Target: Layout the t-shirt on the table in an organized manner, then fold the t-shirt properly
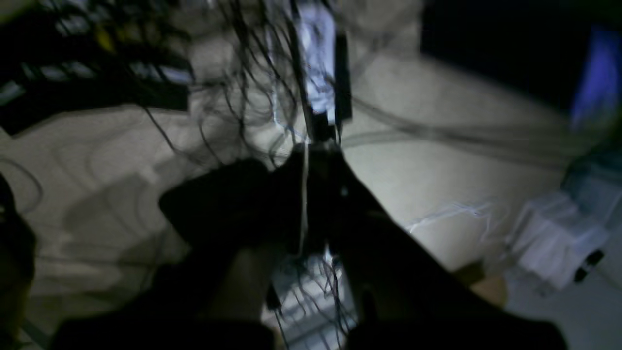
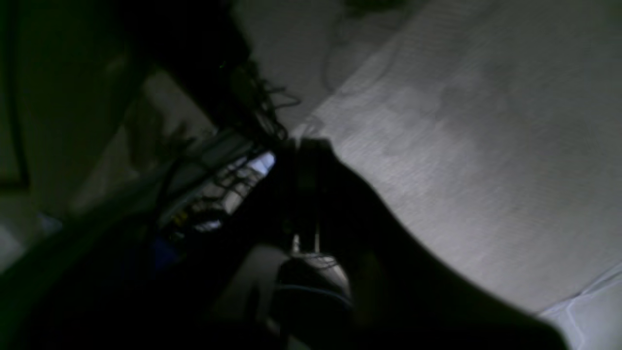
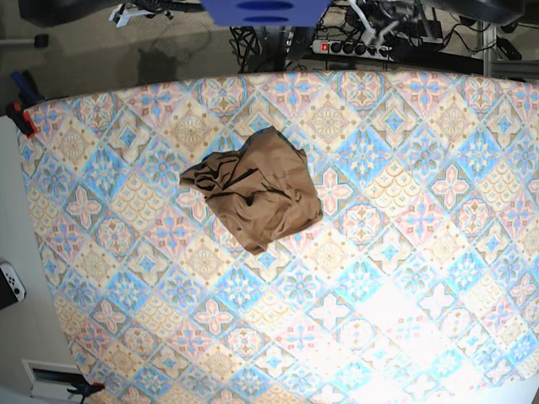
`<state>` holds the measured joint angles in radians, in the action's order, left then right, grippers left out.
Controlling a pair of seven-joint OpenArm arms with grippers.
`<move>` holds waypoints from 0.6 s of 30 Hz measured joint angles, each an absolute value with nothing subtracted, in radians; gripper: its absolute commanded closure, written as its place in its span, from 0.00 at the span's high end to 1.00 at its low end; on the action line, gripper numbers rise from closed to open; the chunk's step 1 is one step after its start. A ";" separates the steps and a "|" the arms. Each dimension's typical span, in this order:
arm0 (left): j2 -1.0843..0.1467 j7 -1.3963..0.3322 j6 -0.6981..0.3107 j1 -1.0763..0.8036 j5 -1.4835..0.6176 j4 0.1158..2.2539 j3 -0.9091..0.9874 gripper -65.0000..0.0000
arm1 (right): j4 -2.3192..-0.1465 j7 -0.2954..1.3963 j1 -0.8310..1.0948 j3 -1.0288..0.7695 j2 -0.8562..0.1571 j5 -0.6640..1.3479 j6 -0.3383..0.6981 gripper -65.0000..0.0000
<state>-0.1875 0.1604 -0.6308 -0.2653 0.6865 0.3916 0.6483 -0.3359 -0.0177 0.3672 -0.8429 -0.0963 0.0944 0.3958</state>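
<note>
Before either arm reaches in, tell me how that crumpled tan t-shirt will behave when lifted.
The t-shirt lies bunched in soft folds, so it will probably droop and unfurl from any pinch point. It looks thin and light. On the patterned table cloth, a push would likely drag and wrinkle it.

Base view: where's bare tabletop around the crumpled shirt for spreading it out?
The crumpled tan-brown cloth t-shirt sits in a heap toward the far centre of the pastel diamond-tiled table. Bare patches: the whole near half below the heap, the wide right side out to the edge, and the left strip. Tightest is the narrow band between the heap and the far edge.
</note>
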 measured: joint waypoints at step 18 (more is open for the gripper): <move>-0.230 0.125 -0.183 -0.109 1.036 0.149 0.656 0.00 | -0.010 -0.118 0.236 -0.821 -0.110 0.076 0.049 0.00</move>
<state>-0.2302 0.1249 -0.1825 -0.1093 1.0363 0.1493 0.6559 -0.0097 -0.1184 0.2363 -0.8211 -0.1104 0.0757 0.0494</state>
